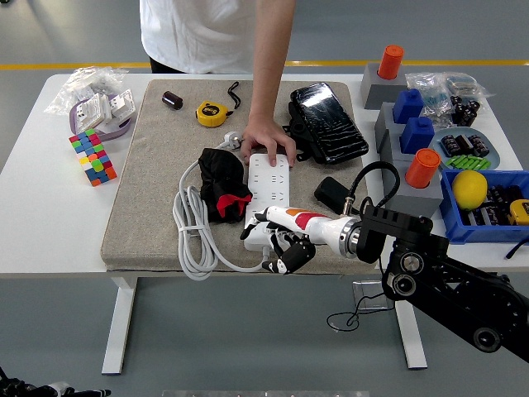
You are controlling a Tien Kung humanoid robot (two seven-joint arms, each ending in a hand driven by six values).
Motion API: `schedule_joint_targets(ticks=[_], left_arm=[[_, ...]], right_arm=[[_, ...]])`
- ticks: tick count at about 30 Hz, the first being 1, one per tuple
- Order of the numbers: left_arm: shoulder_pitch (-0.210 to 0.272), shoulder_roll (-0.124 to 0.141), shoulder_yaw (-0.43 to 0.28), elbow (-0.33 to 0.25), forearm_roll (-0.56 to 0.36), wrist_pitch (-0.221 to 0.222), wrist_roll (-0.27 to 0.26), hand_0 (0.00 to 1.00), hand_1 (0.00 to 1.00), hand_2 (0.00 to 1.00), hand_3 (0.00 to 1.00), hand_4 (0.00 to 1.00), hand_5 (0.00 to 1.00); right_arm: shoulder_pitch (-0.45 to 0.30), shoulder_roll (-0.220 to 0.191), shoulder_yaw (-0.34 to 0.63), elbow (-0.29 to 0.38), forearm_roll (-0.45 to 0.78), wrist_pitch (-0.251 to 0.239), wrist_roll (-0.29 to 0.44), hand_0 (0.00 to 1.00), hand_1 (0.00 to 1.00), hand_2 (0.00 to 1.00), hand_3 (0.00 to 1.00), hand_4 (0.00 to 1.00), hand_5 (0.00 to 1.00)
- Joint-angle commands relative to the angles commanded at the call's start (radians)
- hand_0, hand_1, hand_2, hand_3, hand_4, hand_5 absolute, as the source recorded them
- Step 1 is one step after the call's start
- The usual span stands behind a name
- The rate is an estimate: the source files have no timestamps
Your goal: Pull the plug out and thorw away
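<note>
One hand matters on the robot's side: the right hand (pixel 279 238), reaching in from the right over the beige mat (pixel 149 198), while only a bit of the left hand shows. The white power strip (pixel 269 198) lies with its long axis running from near to far, its far end pinned by the person's hand (pixel 266 138). At its near end, directly under the robot's fingers (pixel 289 251), the white cord comes out; the fingers curl down over that end, though whether they grip it I cannot tell.
</note>
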Motion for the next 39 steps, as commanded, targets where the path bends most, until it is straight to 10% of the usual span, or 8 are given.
schedule_joint_targets(ticks=[39], left_arm=[[0.004, -0.002, 0.007, 0.004, -0.005, 0.0, 0.001, 0.551, 0.682, 0.705, 0.686, 0.878, 0.587]], right_arm=[[0.032, 0.029, 0.017, -0.096, -0.093, 0.086, -0.079, 0.002, 0.004, 0.123, 0.898, 0.517, 0.002]])
